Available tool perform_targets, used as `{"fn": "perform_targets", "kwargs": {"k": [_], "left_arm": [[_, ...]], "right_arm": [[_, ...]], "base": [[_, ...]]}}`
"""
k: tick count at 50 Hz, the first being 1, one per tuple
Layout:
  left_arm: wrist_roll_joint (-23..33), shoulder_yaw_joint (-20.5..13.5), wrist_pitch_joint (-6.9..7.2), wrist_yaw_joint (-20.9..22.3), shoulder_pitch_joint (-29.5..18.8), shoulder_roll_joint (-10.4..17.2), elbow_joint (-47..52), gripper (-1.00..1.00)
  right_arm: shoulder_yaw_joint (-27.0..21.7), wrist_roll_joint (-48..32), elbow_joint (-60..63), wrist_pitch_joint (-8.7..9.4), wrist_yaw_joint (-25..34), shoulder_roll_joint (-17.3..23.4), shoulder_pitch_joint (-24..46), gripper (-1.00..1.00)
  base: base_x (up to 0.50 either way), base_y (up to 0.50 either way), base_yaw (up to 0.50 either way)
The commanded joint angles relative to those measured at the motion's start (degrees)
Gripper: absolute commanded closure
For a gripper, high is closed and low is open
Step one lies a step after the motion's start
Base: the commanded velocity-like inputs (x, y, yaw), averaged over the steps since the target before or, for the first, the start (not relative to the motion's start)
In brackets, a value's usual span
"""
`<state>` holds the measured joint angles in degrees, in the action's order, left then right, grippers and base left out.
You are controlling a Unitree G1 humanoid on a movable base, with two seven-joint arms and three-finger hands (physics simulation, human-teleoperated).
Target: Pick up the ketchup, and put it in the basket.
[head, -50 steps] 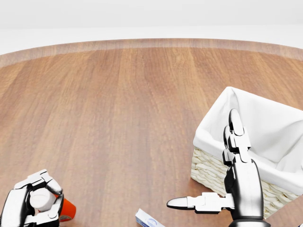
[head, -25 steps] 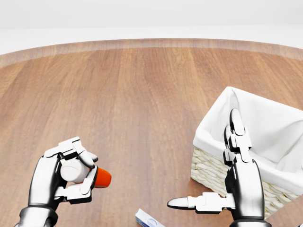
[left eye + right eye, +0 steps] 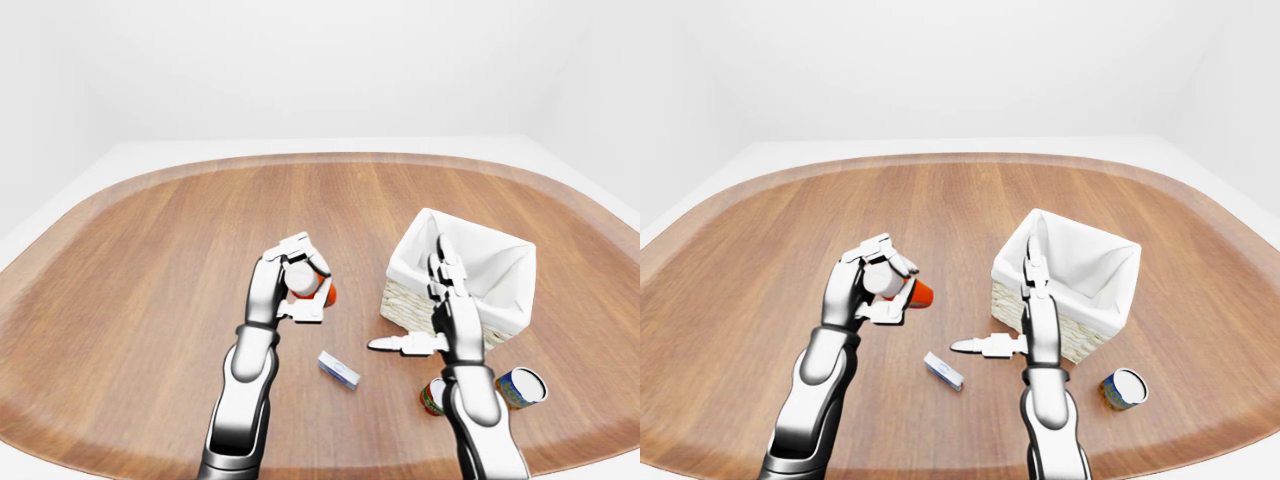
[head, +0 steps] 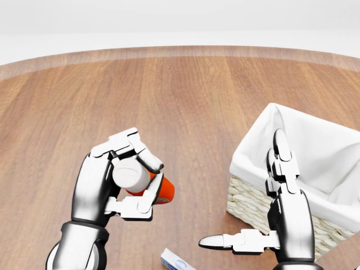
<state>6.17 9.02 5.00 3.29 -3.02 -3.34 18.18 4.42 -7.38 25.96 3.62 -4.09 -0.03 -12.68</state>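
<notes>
The red ketchup bottle with its white cap (image 4: 140,183) is gripped in the closed fingers of the left hand (image 4: 121,183), above the wooden table (image 4: 180,101). The carry step is judged under way; next, a rightward move over the white-lined wicker basket (image 4: 264,205) seems called for. The right hand (image 4: 275,219) is held spread, empty.

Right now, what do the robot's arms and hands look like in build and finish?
Both match: plain white shells with black parts. The left hand and right hand each have several blocky, segmented white fingers with dark-tipped, rounded ends. The forearms are smooth and tapered, with black wrist bands. No cables, sleeves or markings show.
</notes>
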Motion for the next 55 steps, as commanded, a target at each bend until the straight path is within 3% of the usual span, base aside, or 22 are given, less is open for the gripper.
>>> {"fn": "perform_targets", "kwargs": {"k": [1,9,16,31,42,55], "left_arm": [[-0.5,6.0,0.0,-5.1,-1.8,-2.3,3.7,0.91],[0.5,8.9,0.0,-5.3,-1.3,-3.1,6.4,0.91],[1.1,14.5,0.0,-6.6,0.1,-4.3,6.7,0.92],[2.0,21.5,0.0,-8.6,0.4,-6.1,5.8,0.92],[3.5,26.1,0.0,-8.3,-1.2,-9.6,-1.1,0.92],[6.4,30.5,0.0,-8.4,-2.7,-13.2,-0.6,0.92]], "right_arm": [[0.5,-0.2,0.0,-0.23,-0.2,0.1,-0.2,-1.0],[0.3,-0.2,0.3,-0.17,-0.2,0.1,-0.2,-1.0],[0.6,-0.3,0.9,-0.09,-0.3,0.1,-0.6,-1.0],[0.4,-0.1,2.0,0.28,-0.2,0.2,-1.0,-1.0],[0.3,0.0,2.5,0.37,-0.2,0.1,-1.2,-1.0],[-0.4,0.4,2.8,0.58,0.0,0.1,-1.1,-1.0]], "base": [[0.0,0.0,0.0],[0.0,0.0,0.0],[0.0,0.0,0.0],[0.0,0.0,0.0],[0.0,0.0,0.0],[0.0,0.0,0.0]]}}
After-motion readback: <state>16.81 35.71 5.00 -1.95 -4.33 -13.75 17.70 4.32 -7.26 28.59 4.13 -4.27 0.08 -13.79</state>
